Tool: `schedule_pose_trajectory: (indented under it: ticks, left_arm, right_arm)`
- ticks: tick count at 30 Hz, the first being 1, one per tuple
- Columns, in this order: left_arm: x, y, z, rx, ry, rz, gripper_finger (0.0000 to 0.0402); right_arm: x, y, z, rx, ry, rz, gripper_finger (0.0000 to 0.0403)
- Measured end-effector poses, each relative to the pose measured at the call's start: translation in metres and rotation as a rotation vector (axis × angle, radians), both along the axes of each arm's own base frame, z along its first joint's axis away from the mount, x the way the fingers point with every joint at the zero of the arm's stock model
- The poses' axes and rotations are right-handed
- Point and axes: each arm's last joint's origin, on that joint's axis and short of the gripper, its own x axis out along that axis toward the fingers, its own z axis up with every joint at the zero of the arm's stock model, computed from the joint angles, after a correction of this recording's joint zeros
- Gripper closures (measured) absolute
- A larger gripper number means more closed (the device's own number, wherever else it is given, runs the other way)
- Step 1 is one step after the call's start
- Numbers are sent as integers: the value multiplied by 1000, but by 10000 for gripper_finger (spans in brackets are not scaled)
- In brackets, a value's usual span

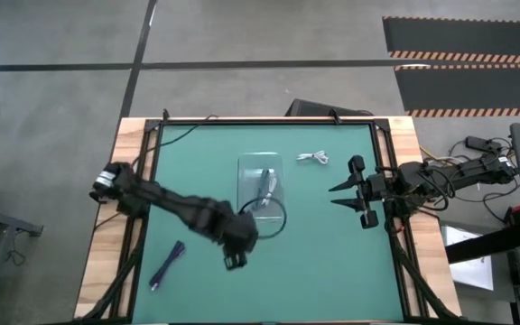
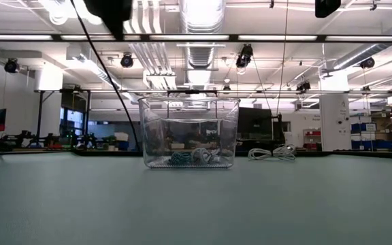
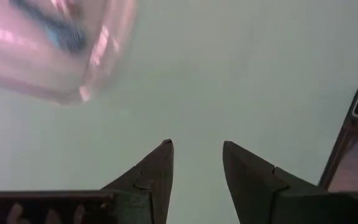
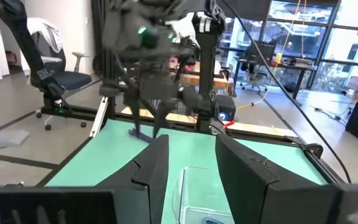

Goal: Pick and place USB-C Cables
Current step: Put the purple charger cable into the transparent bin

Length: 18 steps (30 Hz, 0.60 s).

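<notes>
1. Nearest the table's front edge, at the left: the dark purple-black cable bundle [image 1: 167, 264] lies loose on the green mat [image 1: 332, 253], well clear of the clear tray.
2. Left gripper [image 1: 236, 260] hovers over the mat just in front of the tray, between the tray and that dark bundle. In its wrist view the fingers [image 3: 151, 174] stand apart with only bare mat between them, so open and empty.
3. Mid-table: the clear plastic tray [image 1: 246, 167] stands upright with no lid. Inside, the low view shows a teal-blue cable bundle [image 2: 180, 158] beside a white-silver one [image 2: 201, 155], both on the tray floor. A black arm wire [image 1: 278, 221] loops across the tray's near end; it is not a task item.
4. Beyond and to the right of the tray: the second white-silver cable bundle [image 1: 312, 158] lies on the mat, near the tray but apart from it.
5. Right gripper [image 1: 343, 195] waits at the right edge, pointing toward the tray, fingers spread, nothing held.
6. Handling, by judgement: the bundles look light, soft and floppy, likely to slide on the mat and sag or uncoil if pinched at an end. Best taken across the coiled middle, jaws straddling the bundle. They look hardy, though the plug ends may snag the tray rim.
7. Two bundles in the tray, two left out.
</notes>
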Motion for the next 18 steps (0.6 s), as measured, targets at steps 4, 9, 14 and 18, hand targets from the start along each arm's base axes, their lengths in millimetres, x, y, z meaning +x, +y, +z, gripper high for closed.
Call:
schedule_pose_trajectory:
  ticks: [4,9,14,18]
  left_arm:
    - [-15,-24,-19,-46,84,100,278]
    - [-39,-45,-49,-70,219,202,278]
    - [-61,-50,-82,-80,399,301,278]
    - [-80,-45,-106,-49,551,381,278]
  right_arm:
    - [0,0,0,14,3,0,280]
    - [0,0,0,18,3,0,280]
    - [0,0,0,18,4,1,280]
    - [0,0,0,18,3,1,280]
